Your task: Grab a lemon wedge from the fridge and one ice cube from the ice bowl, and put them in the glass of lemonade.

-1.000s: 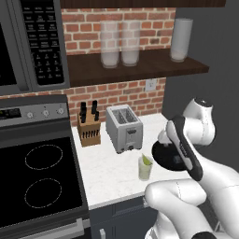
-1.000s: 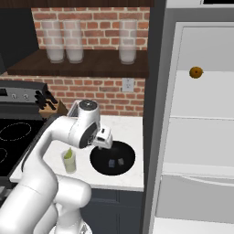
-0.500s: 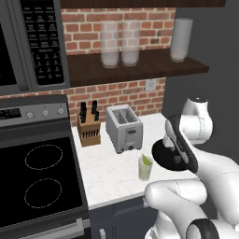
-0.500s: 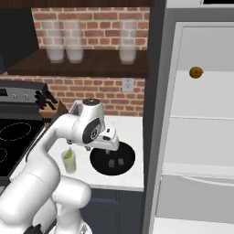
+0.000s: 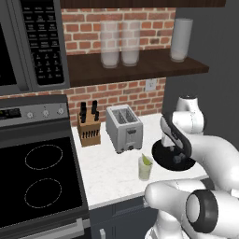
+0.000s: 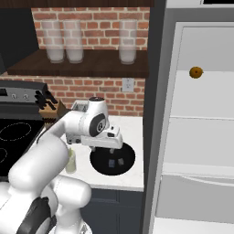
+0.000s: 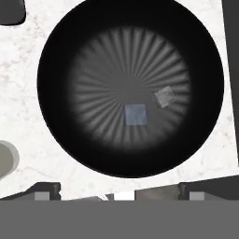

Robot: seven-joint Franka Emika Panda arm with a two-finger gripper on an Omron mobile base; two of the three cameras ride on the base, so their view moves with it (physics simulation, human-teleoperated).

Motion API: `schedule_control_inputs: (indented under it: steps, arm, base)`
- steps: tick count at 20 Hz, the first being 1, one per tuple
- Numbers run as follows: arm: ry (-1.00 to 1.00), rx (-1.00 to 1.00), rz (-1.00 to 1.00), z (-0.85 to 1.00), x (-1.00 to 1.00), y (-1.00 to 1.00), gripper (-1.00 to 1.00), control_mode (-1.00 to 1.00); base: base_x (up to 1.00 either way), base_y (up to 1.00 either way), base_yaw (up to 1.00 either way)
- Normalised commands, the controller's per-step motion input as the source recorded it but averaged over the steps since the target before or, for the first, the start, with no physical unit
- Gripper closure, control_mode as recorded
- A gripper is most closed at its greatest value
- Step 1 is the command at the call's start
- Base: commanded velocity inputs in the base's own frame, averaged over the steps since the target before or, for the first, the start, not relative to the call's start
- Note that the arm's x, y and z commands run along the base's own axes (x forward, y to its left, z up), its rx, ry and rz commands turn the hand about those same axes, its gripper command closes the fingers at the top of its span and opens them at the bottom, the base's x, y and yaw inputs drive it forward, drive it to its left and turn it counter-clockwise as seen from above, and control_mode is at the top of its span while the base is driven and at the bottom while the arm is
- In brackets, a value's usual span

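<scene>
A rendered kitchen. A white marble counter point(image 5: 109, 170) runs from a black stove top point(image 5: 39, 179) on its left edge to an open grey fridge point(image 6: 201, 137) at its right end. A white robot arm bends forward over the counter's right part, its gripper point(image 7: 119, 189) hanging above a wide, shallow black ice bowl point(image 6: 112, 159) that sits near the counter's right front corner, beside the fridge. In the hand view the two dark finger tips stand far apart at the bottom, so the pincer is wide open and holds nothing. The same view looks straight down into the bowl, where two ice cubes lie on its ribbed floor: a bluish cube point(image 7: 135, 115) near the middle and a paler cube point(image 7: 164, 96) just beside it, tilted, not touching.

Left of the bowl, near the counter's front edge, stands the small glass of lemonade point(image 5: 145, 167) with a yellow-green lemon wedge point(image 5: 147, 160) resting at its rim. Behind it, toward the brick wall, sit a silver toaster point(image 5: 123, 128) and a wooden knife block point(image 5: 88, 128). An orange-brown ball point(image 6: 195, 72) rests on an upper fridge shelf. Frosted glasses point(image 5: 120, 43) stand on the dark wall shelf above
</scene>
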Motion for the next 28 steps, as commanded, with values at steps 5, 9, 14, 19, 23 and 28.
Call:
schedule_control_inputs:
  steps: [5,9,14,19,23,28]
  arm:
    - [-0.01,0.04,0.07,-0.47,0.30,-0.02,-1.00,-1.00]
    - [-0.04,0.09,0.10,-0.57,0.14,-0.07,-1.00,-1.00]
    - [-0.07,0.12,0.12,-0.48,0.04,-0.07,-1.00,-1.00]
    - [-0.05,0.06,0.08,-0.20,0.00,-0.13,-1.00,-1.00]
    - [0.00,0.00,0.03,-0.01,0.00,-0.03,-1.00,-1.00]
    - [0.02,0.00,0.00,0.00,0.06,0.00,-1.00,-1.00]
  base:
    - [0.00,0.00,0.00]
    - [0.00,0.00,0.00]
    - [0.00,0.00,0.00]
    - [0.00,0.00,0.00]
    - [0.00,0.00,0.00]
    - [0.00,0.00,0.00]
